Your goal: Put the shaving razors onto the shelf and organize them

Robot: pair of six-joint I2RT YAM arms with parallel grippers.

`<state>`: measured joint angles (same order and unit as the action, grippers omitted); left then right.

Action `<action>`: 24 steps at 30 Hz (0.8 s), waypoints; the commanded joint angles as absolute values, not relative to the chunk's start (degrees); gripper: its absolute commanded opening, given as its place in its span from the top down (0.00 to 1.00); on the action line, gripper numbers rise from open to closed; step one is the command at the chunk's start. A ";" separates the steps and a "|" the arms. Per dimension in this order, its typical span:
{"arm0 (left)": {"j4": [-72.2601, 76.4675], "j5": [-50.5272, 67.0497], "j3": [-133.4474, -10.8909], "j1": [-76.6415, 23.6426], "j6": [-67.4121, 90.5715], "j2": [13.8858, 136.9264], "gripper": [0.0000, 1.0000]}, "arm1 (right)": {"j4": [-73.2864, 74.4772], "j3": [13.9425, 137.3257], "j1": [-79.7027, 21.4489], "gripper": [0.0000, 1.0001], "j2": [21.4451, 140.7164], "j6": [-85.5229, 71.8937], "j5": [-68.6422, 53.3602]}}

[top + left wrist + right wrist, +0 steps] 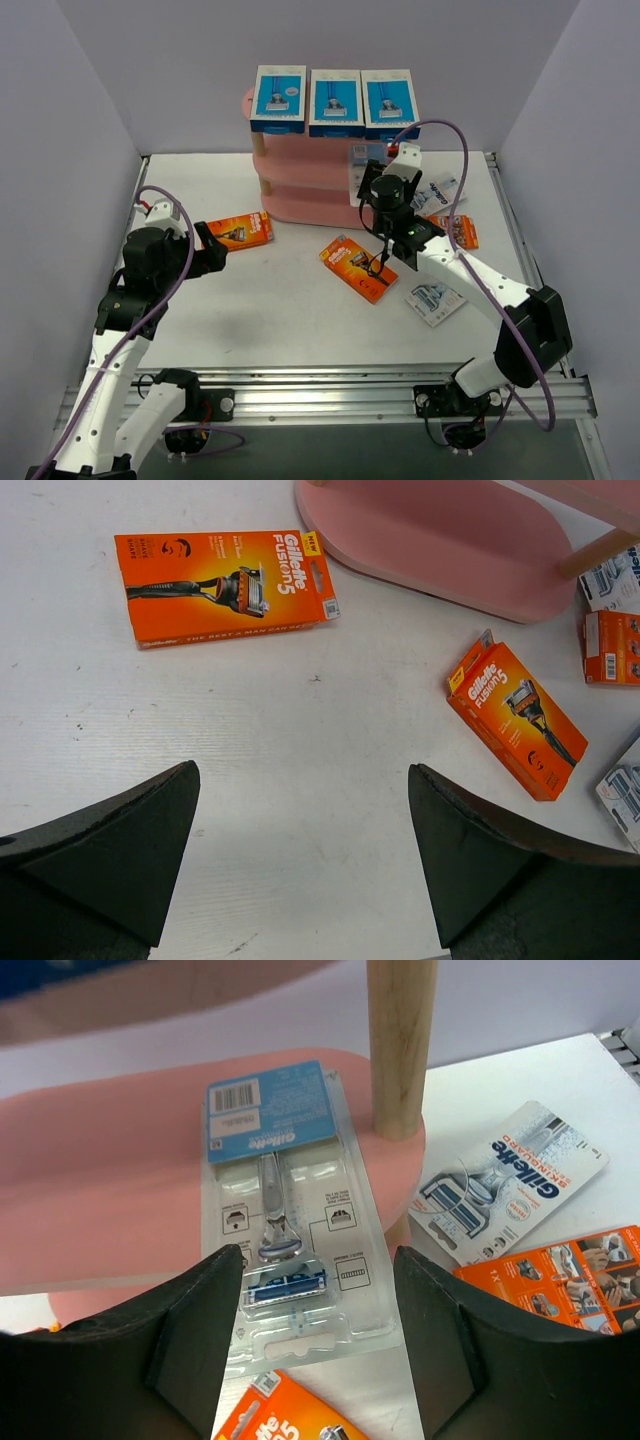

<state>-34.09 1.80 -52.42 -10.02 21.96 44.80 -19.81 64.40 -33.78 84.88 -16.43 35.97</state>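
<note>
The pink shelf [300, 190] stands at the back middle, with three blue-and-white razor boxes [334, 102] side by side on its top board. A clear grey blister pack [285, 1210] lies flat on a lower pink board [120, 1180] beside a wooden post [400, 1050], its near end hanging over the edge. My right gripper [318, 1252] is open around that near end, the right finger apart from it. On the table lie three orange packs [240, 230] [358, 267] [455, 232] and two grey packs [437, 190] [435, 300]. My left gripper [302, 767] hovers open and empty, short of an orange pack [225, 585].
White enclosure walls [90, 120] close in the table on the left, back and right. An aluminium rail [330, 395] carries both arm bases along the near edge. Purple cables [455, 150] loop above each arm. The shelf's rounded lower board [450, 540] reaches toward the orange packs.
</note>
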 commanded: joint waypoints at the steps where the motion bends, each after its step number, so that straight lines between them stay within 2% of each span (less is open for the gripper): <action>1: -32.52 2.81 -53.53 -9.58 21.18 44.21 0.06 | -21.18 63.55 -33.66 0.42 79.81 -17.23 36.39; 8: -32.43 2.90 -53.53 -9.49 21.01 44.21 0.06 | -19.08 60.91 -33.66 0.43 75.59 -18.37 35.25; 15: -32.43 2.81 -53.44 -9.49 21.09 44.30 0.06 | -14.51 57.92 -33.75 0.65 70.76 -20.03 31.65; 20: -32.43 2.73 -53.44 -9.41 21.09 44.47 0.06 | -10.73 55.46 -34.01 0.76 67.68 -22.84 29.27; 24: -32.43 3.16 -53.53 -9.40 21.09 45.00 0.06 | -10.99 51.34 -34.89 0.79 66.01 -24.25 28.21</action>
<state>-34.06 2.22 -52.42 -9.76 21.82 44.86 -11.97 53.82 -34.15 67.96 -21.98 29.15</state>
